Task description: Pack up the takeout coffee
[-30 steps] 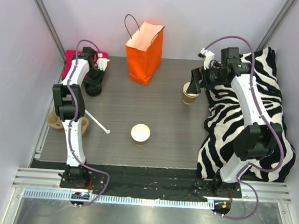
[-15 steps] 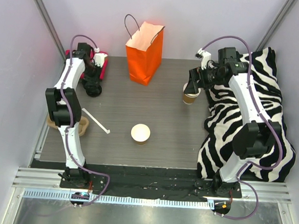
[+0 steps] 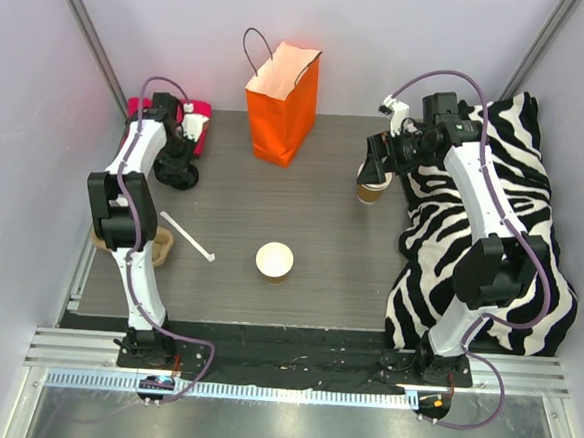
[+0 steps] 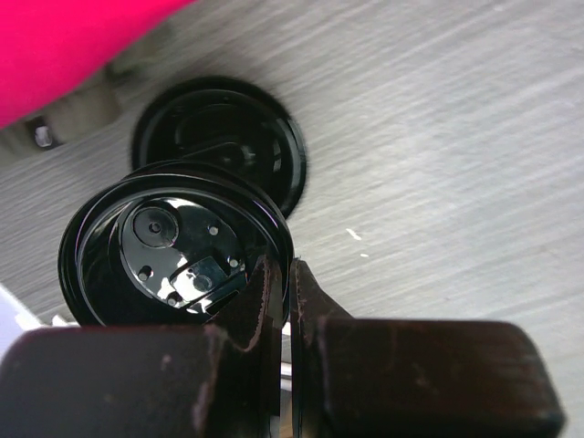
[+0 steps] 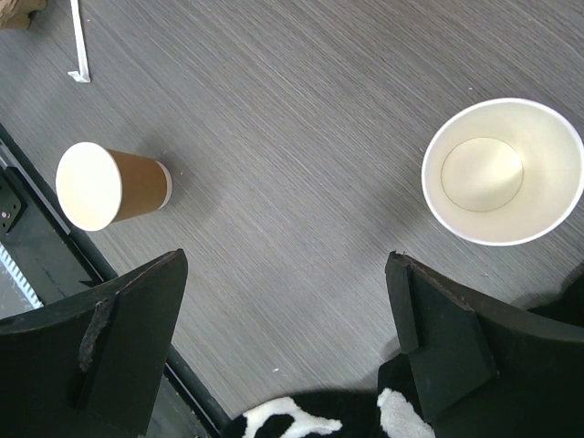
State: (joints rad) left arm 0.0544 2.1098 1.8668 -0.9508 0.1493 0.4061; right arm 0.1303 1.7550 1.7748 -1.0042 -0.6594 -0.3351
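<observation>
Two lidless brown paper cups, white inside, stand on the grey table. One (image 3: 274, 261) is at the middle and also shows in the right wrist view (image 5: 109, 185). The other (image 3: 371, 194) is at the right, beside the zebra cloth. My right gripper (image 3: 379, 170) hovers just above that cup, and its jaws (image 5: 285, 265) are wide open and empty with the cup's mouth (image 5: 502, 172) off to one side. My left gripper (image 3: 180, 146) is at the back left. It (image 4: 285, 269) is shut on the rim of a black lid (image 4: 178, 246). A second black lid (image 4: 219, 137) lies on the table beneath.
An orange paper bag (image 3: 280, 103) stands open at the back centre. A pink object (image 3: 139, 108) lies in the back left corner. A white straw (image 3: 186, 235) and a brown cup tray (image 3: 120, 237) lie at the left. A zebra cloth (image 3: 481, 242) covers the right side.
My left gripper has drawn back toward the rear left and lifted a black lid off the table. My right gripper has shifted slightly left, over the right cup.
</observation>
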